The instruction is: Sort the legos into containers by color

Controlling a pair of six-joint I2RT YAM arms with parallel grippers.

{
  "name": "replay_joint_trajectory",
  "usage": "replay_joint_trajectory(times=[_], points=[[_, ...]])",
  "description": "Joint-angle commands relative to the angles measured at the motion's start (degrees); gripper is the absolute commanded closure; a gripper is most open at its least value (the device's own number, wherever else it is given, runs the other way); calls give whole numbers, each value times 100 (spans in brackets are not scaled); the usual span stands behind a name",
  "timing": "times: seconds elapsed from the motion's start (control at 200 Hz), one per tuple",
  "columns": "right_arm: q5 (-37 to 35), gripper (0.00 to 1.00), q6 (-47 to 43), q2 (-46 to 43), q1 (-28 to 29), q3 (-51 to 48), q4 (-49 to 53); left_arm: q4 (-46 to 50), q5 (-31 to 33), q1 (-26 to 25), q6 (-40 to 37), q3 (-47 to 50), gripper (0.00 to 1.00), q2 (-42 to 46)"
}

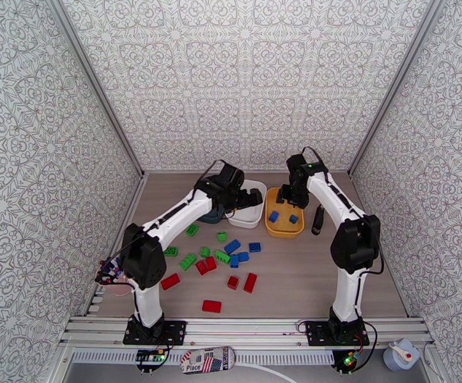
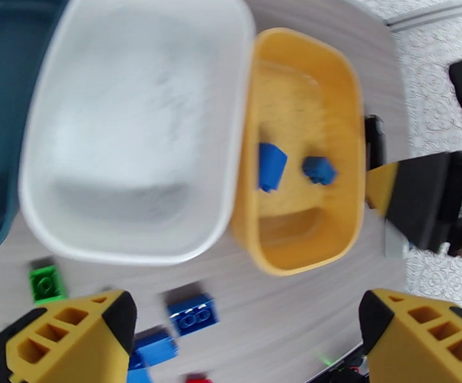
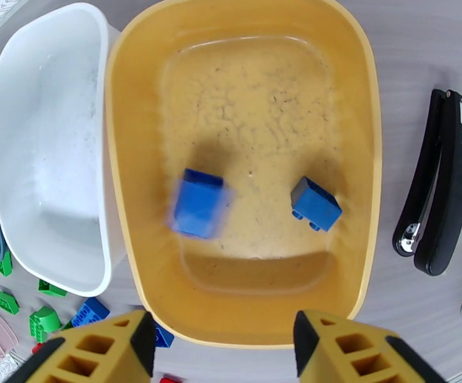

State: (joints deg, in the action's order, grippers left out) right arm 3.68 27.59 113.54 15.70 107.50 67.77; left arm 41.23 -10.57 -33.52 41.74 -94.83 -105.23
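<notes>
My right gripper [image 3: 224, 343] hangs over the near end of the yellow tub [image 3: 256, 103], fingers parted with nothing between them. Two blue bricks lie on the tub floor: one [image 3: 315, 203] sharp and at rest, the other [image 3: 197, 203] smeared, as if tumbling. I judge the step in hand to be the drop of a blue brick into yellow.

My left gripper [image 2: 246, 327] hovers at the near edge of the white tub [image 2: 135, 122], jaws wide and empty. The white tub looks bare. The teal tub [image 2: 0, 122] sits touching it on the far side from yellow; I cannot tell what it holds.

Most of the bricks lie loose on the table [image 1: 307, 282] between my arms: blues [image 1: 243, 256] in the middle, greens [image 1: 187, 262] beside them, reds [image 1: 211, 306] nearer my bases. So the sort is barely begun.

Next, I reckon my right arm must lift clear of the yellow rim, swing back toward the pile and come down with the jaws wide over a blue brick. The blues lie close against greens, so I must straddle one brick alone. My left arm could take a red or green, one colour per remaining tub.
</notes>
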Motion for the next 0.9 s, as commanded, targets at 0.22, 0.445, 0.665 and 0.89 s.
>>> replay_joint_trajectory(times=[0.22, 0.445, 0.665, 0.89], points=[[59, 33, -12, -1060, 864, -1332, -558, -314, 823, 379, 385, 2027, 1, 1865], [-39, 31, 341, -1109, 1783, -2145, -1005, -212, 1077, 436, 698, 2995, 1, 2690], [-102, 27, 583, -823, 2358, -2353, -1280, -222, 1169, 325, 1078, 3746, 1, 3306], [-65, 23, 677, -610, 2470, -2436, -1427, -207, 1332, 102, 1375, 4186, 1, 3653]])
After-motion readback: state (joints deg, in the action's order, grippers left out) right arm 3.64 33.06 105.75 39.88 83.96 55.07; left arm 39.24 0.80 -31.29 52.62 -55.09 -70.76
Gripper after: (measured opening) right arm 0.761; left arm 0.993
